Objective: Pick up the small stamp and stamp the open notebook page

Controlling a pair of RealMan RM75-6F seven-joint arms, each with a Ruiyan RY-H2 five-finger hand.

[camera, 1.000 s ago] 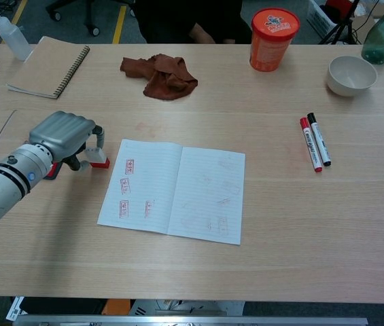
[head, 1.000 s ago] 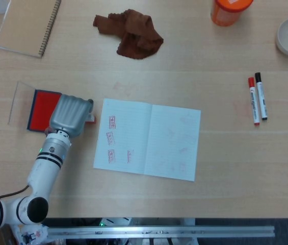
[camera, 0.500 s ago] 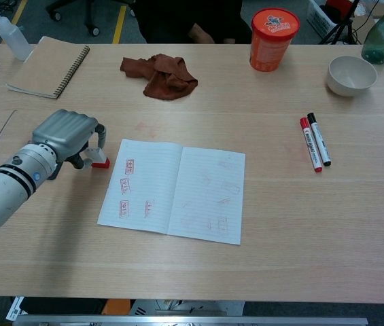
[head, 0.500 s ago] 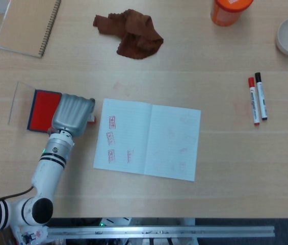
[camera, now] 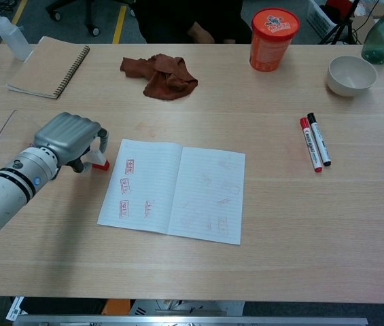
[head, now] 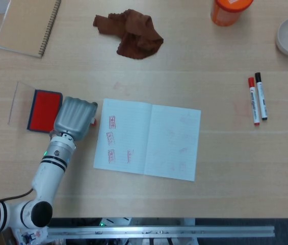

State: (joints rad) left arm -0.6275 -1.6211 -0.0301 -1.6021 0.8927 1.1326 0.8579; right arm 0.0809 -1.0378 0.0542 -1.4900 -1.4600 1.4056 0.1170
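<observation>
My left hand sits just off the left edge of the open notebook, knuckles up, fingers curled down around the small stamp. I have the stamp pinched between my fingertips; its red base shows below them, close above or on the surface, and I cannot tell which. From the head view my hand covers nearly all of the stamp, leaving only a sliver of red at the notebook's edge. The stamp is beside the page, not over it.

The left page carries several red stamp marks; the right page has only faint prints. Just left of my hand lies the red ink pad, its clear lid flat next to it.

Further back on the left is a closed spiral notebook, and a crumpled brown cloth lies behind the open notebook. An orange tub and a white bowl stand at the far right. 2 markers, 1 red and 1 black, lie side by side to the right of the notebook.

My right hand shows in neither view.
</observation>
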